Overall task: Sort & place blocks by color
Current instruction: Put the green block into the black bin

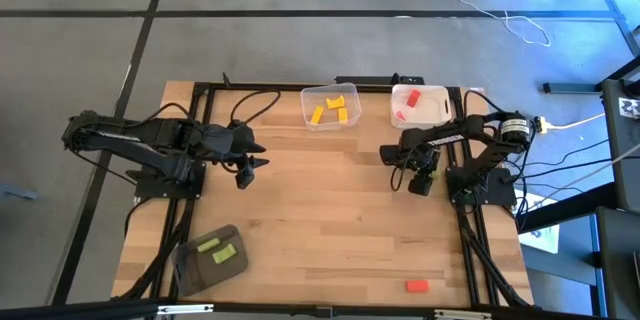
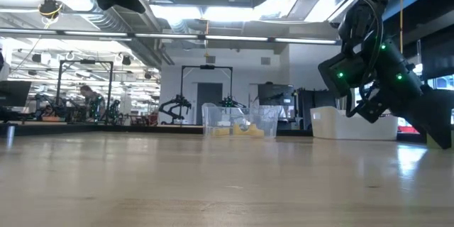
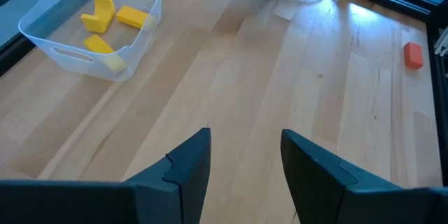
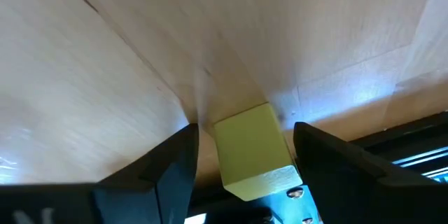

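We see three containers on the wooden table; at its far edge, near the middle, stands a clear plastic bin with rounded corners and thin see-through walls, and in it lie three yellow-orange blocks, two flat and rectangular and the third U-shaped, all with a matte look, one propped at a tilt; just beside it toward the far right corner sits a white bin, opaque and smooth, holding red blocks, though we cannot count them; at the near left corner lies a dark grey tray, shallow and tilted off the table's edges, with two light green blocks flat inside; a single red block lies on bare wood near the near right corner, well apart from every bin; the table top is pale planked wood with a visible grain, framed by dark metal rails

The left gripper hangs over the left half of the table, its two dark fingers spread with a clear gap and nothing between them; the right gripper is at the right side, near the white bin, and between its fingers we see a light green block with crisp square edges; the fingers stand a little off its sides, so we cannot tell whether they grip it
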Controlling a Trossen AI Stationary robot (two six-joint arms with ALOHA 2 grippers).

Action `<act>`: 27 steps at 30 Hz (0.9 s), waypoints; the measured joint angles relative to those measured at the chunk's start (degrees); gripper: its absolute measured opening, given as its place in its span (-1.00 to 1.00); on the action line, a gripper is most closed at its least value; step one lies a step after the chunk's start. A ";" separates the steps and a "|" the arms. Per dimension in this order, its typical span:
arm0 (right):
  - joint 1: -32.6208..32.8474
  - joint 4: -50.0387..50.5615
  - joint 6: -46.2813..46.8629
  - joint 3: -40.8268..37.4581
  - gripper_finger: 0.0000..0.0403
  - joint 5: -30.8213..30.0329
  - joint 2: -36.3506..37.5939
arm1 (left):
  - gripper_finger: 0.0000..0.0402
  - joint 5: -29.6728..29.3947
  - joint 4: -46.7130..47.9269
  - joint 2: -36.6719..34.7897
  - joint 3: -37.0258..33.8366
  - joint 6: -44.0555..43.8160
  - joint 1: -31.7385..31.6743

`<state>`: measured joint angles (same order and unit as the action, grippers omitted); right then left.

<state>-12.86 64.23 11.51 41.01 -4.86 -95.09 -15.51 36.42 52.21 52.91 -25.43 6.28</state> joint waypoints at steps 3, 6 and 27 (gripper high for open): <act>0.00 -0.03 0.01 0.00 0.14 0.00 0.00 | -0.19 0.00 0.02 0.00 0.01 -0.02 0.00; 0.00 -0.14 0.01 0.00 0.04 0.11 0.00 | -0.19 0.00 0.00 0.01 0.01 -0.02 0.00; -0.02 -3.86 2.27 5.26 -0.59 2.02 0.00 | -0.19 0.00 0.04 0.00 0.01 0.07 0.00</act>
<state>-12.88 60.36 13.78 46.27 -2.85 -95.09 -15.51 36.47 52.21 52.92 -25.36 6.28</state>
